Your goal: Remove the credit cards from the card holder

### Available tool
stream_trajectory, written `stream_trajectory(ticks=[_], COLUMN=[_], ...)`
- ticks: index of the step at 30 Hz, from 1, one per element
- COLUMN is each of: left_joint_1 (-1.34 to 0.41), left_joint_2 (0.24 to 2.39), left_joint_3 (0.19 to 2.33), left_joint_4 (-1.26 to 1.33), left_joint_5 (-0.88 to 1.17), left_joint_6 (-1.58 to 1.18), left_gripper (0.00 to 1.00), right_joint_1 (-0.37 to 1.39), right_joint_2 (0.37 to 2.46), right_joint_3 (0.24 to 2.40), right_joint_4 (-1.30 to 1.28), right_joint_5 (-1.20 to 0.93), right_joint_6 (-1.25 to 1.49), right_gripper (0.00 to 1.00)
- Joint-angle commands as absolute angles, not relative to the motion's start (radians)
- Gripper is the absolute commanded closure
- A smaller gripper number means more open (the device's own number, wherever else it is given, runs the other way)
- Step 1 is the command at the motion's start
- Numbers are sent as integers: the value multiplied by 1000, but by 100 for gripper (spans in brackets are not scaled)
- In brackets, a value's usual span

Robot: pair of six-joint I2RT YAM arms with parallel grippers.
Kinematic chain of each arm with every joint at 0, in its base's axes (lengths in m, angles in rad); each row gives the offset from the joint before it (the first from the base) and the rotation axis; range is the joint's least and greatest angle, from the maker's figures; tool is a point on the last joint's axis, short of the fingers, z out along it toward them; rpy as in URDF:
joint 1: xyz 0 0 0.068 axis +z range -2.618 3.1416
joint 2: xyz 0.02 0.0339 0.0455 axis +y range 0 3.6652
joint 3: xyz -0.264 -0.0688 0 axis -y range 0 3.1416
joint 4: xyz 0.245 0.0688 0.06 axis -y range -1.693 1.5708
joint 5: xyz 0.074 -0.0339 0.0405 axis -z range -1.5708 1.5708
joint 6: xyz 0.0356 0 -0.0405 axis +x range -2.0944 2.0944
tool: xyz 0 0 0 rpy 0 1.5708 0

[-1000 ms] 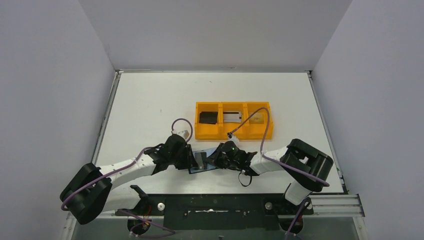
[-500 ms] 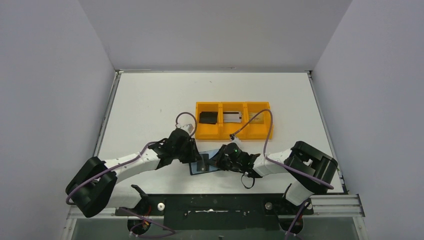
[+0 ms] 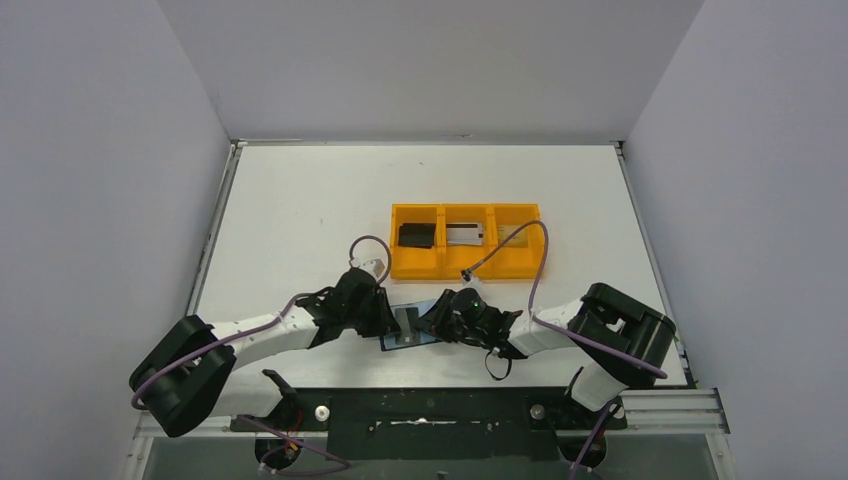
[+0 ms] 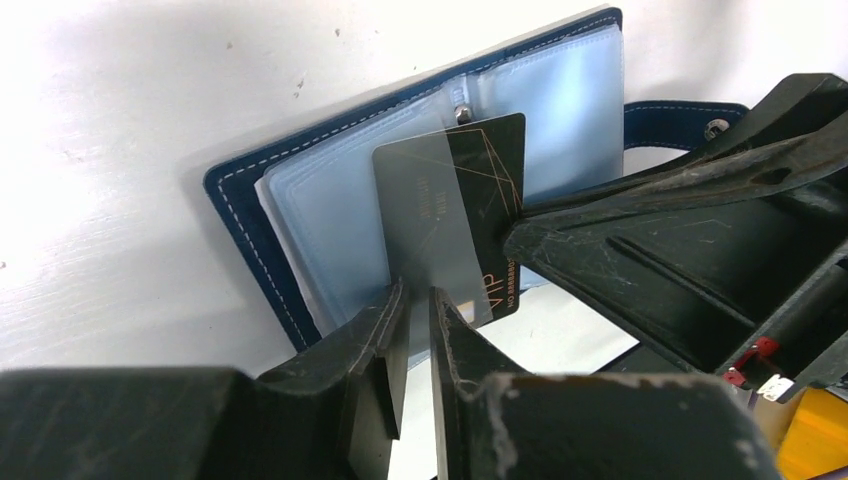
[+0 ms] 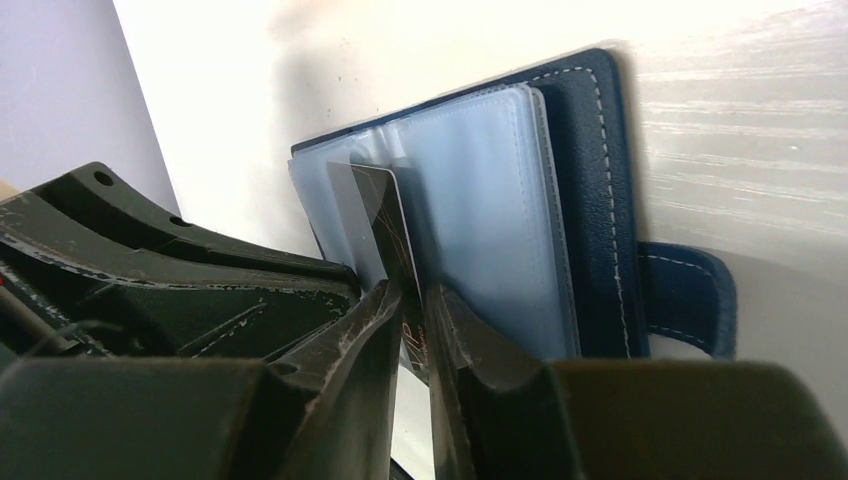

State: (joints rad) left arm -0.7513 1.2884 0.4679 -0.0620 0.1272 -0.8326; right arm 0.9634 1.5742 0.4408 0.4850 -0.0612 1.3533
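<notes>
Now that the left gripper (image 4: pixel 417 310) has swung back in, it and the right gripper (image 5: pixel 415 310) both stand nearly closed around the black gold-lined card (image 4: pixel 450 200); whether either clamps it, I cannot tell. That card juts from the open navy-blue bifold card holder (image 4: pixel 240 215), near-centre before the orange plastic tray (image 3: pixel 467 268), so a handover looks likely.

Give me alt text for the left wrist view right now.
A black card with gold lines stands over the open blue wallet, its lower edge in the narrow gap of the left pincer. The right pincer reaches in from the right, its tip at the card's edge.
</notes>
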Motion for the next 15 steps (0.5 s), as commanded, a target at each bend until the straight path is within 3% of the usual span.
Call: stream_trajectory(ticks=[1,9,15], left_joint_1=[-762,-778,-778], left_joint_2=[1287,1252,1265], left_joint_3=[434,424,422], left_joint_4=[-92,-96,-80], left_joint_5=[98,69,82], left_joint_6=[-827,-834,-835], left_gripper=[87,89,90], right_joint_1=[966,966,970], right_joint_2=[1567,1571,1586], right_joint_3=[454,457,492], right_joint_4=[554,614,651], right_joint_5=[-66,-73,-134], right_joint_6=[1321,1297,1228], right_gripper=[81,92,83])
